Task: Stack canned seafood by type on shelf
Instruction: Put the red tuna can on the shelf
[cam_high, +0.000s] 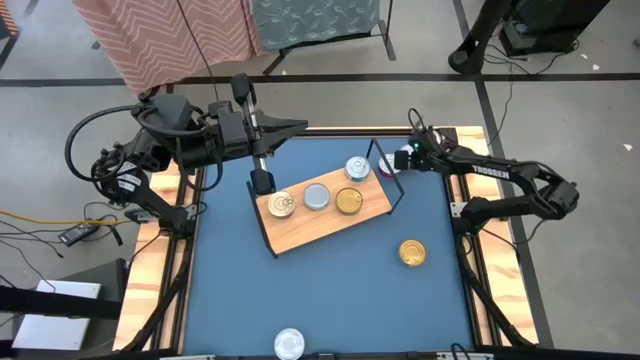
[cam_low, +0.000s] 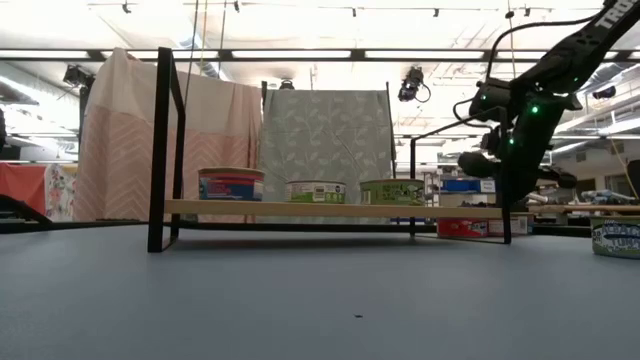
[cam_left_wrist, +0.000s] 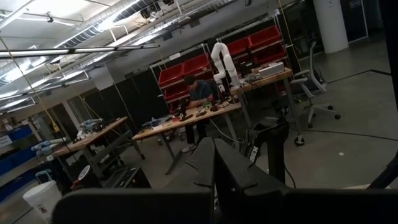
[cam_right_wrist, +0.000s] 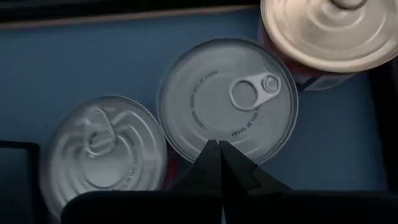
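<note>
Three silver-lidded cans (cam_right_wrist: 227, 99) are seen by the right wrist, under the clenched right gripper (cam_right_wrist: 219, 144); the left gripper (cam_high: 300, 126), clenched too, is held past the table's far rim (cam_high: 330, 130).

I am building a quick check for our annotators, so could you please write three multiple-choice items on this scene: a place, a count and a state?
1. Where is the gold tin that is off the shelf? A in the left gripper; B on the blue table, apart from the shelf; C atop a silver tin.
2. How many gold-lidded tins sit on the shelf? A none; B five; C two.
3. How do the right gripper's fingers stand? A shut, empty; B wide open; C clamped on a gold tin.
Key: B, it lies alone on the table; C, two show on the board; A, the fingers meet with nothing between.
</note>
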